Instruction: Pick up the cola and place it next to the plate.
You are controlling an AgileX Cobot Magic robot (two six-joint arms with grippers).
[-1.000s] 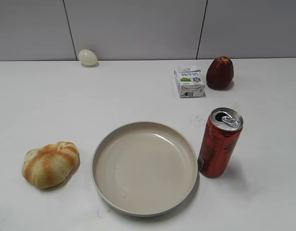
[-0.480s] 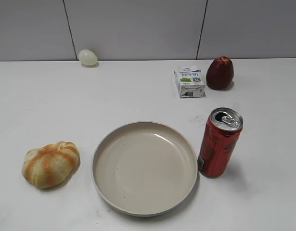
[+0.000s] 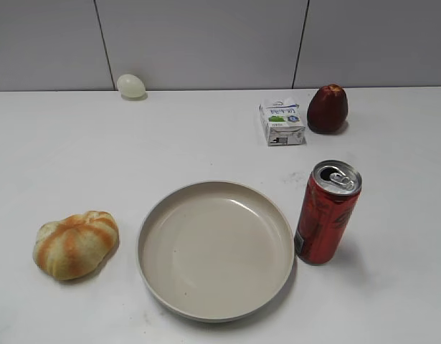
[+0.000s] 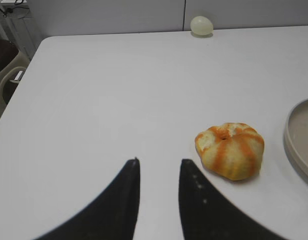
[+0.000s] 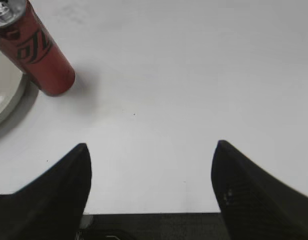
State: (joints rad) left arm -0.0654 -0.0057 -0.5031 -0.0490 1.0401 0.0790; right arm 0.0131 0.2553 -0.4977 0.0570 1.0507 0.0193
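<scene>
A white table [image 3: 98, 158] carries a beige plate [image 3: 215, 247], a red cola [image 3: 326, 212] just beside it, a striped bun [image 3: 75, 244], a small carton [image 3: 282, 121], a dark red fruit [image 3: 327, 109] and possibly an egg [image 3: 130, 85].

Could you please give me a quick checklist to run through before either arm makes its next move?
1. Cola upright: ok.
2. Cola beside the plate: ok, standing just off its right rim; touching or not, cannot tell.
3. Right gripper empty, jaws wide apart: ok.
4. Right gripper clear of the cola: ok, the can is up and to its left.
5. Left gripper empty: ok, jaws slightly apart, the orange-striped bun off to its right.
6. Plate empty: ok.
</scene>
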